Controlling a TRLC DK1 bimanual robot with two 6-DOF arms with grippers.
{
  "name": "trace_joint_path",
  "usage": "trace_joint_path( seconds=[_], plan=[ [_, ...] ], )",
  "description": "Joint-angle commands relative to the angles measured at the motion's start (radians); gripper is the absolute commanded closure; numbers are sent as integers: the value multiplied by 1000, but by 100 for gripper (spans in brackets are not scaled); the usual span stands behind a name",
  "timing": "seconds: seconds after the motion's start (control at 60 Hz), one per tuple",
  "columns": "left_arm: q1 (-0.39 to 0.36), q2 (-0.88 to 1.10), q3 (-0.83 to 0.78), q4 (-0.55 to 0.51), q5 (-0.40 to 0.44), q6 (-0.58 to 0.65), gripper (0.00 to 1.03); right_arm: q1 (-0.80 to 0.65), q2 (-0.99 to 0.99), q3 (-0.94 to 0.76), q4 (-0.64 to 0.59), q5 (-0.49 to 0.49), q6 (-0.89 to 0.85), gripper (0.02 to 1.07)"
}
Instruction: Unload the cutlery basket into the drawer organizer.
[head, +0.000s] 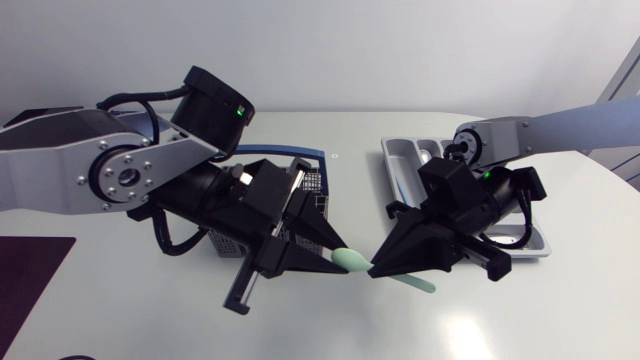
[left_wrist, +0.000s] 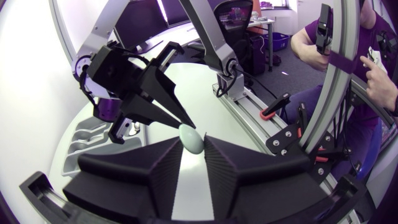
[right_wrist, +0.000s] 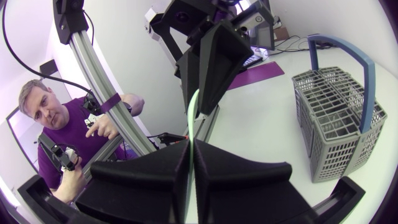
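Finding: the mint spoon (head: 352, 262) hangs mid-air between cutlery basket (right_wrist: 336, 124) on the left and drawer organizer (head: 400, 150) on the right. Your left gripper (head: 335, 253) pinches its bowl and your right gripper (head: 374, 268) clamps the handle. Judged a handover, since the organizer lies on the right arm's side

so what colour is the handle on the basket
The handle is blue, the basket grey mesh; best seen in the right wrist view.

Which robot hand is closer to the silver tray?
The right. The right gripper is just beside the silver tray; the left gripper, meeting it at the green spoon, is farther off, in front of the basket.
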Motion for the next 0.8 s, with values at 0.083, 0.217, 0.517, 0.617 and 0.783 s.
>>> trace_joint_path(
  seconds=[0.083,0.217,0.517,0.617,0.783],
  plan=[
    [-13,-12,5,28,-10,-63,28,-45,-12,-17,19,6,18,102],
    [-24,-10,7,49,-28,-108,18,-57,-32,-31,36,11,18,102],
    [-34,-10,10,69,-59,-151,5,-108,-97,-130,283,57,155,102],
    [-45,-10,12,71,-73,-161,5,-109,-173,-203,524,106,356,102],
    [-56,-10,15,75,-99,-177,5,-118,-230,-282,794,163,554,102]
  ],
)
